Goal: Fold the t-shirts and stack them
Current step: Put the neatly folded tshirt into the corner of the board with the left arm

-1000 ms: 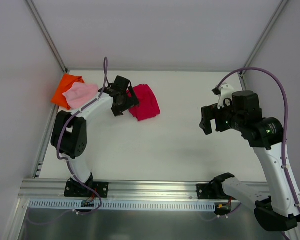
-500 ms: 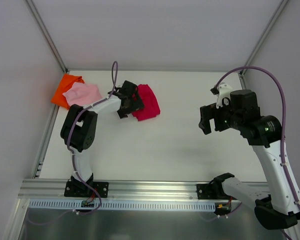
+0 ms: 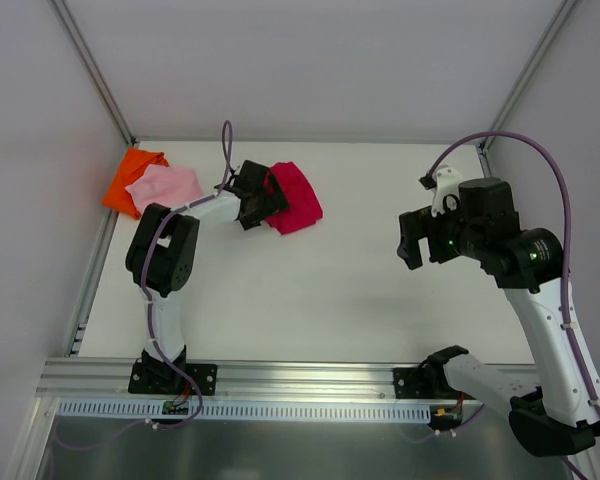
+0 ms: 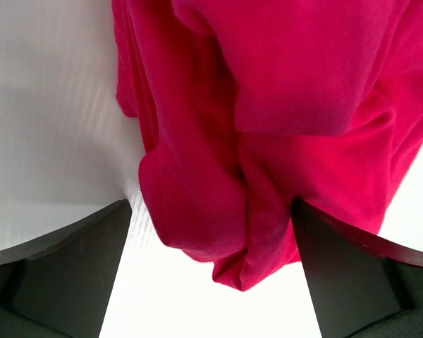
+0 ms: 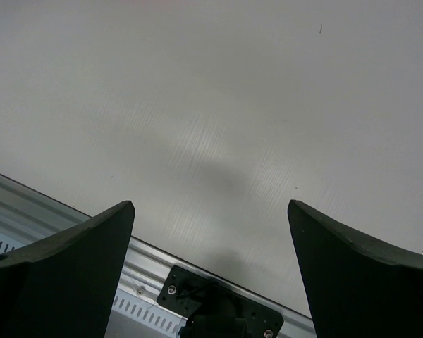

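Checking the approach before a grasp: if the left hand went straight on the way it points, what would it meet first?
The crimson t-shirt: its bunched edge lies between the fingers of the open left hand, so cloth comes first, though depth is unclear.

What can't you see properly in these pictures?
- Top view: the left pincer covers the red shirt's left edge.
- Top view: the pink shirt lies over part of the orange shirt.
- Left wrist view: the red shirt runs off the top and right edges.
- Right wrist view: only table; no shirts appear.
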`<state>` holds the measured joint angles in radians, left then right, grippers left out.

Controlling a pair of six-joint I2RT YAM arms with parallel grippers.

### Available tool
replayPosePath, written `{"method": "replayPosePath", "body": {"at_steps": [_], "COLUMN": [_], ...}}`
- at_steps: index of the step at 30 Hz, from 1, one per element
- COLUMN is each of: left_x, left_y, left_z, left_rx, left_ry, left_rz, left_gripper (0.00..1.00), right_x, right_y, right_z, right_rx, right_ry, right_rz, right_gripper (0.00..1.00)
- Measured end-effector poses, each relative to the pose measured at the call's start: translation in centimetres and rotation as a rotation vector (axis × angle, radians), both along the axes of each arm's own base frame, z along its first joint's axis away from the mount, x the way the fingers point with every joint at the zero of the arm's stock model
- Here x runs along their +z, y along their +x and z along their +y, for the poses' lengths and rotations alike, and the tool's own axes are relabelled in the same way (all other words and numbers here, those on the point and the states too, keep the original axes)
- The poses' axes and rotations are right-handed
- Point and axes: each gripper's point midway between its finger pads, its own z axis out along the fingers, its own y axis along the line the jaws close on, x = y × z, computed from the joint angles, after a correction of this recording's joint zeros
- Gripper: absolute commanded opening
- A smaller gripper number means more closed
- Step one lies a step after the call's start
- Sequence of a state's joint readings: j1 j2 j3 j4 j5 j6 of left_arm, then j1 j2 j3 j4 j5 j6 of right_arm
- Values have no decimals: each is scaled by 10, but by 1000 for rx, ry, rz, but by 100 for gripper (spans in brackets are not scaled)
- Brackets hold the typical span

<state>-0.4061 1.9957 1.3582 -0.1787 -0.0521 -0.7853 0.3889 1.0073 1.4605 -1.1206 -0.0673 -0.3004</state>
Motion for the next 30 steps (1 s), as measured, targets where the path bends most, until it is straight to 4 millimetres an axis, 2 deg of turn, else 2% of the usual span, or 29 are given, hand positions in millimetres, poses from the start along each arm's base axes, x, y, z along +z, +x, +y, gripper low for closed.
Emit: {"method": "replayPosePath", "body": {"at_steps": [7, 13, 18, 21, 24, 27, 29, 30], "left_x": [3, 8, 9, 8, 1, -8, -10, -12], "left_y": [14, 17, 18, 17, 14, 12, 12, 11], "left_z": [-12, -26, -35, -39, -42, -43, -41, -41], "left_rx": [3, -19, -37, -45, -45, -39, -30, -23], "left_ry": [-151, -272, -324, -345, -367, -386, -389, -391], "left_rz": [-105, -162, -162, -152, -123, -91, -81, -73], "left_gripper": [99, 98, 92, 77, 51, 40, 36, 26], "right_x": [5, 10, 12, 13, 15, 20, 25, 27], "right_y": [-2, -3, -5, -5, -6, -6, -7, -7], "right_z": [-1, 0, -2, -4, -5, -6, -6, -6], "right_rx": [1, 5, 1, -4, -7, -8, -9, -10], "right_ry": [1, -3, -11, -17, -19, -15, -11, -8], "right_rz": [-7, -12, -11, -14, -16, -28, -40, -46], "right_gripper": [96, 96, 96, 96, 96, 96, 96, 96]}}
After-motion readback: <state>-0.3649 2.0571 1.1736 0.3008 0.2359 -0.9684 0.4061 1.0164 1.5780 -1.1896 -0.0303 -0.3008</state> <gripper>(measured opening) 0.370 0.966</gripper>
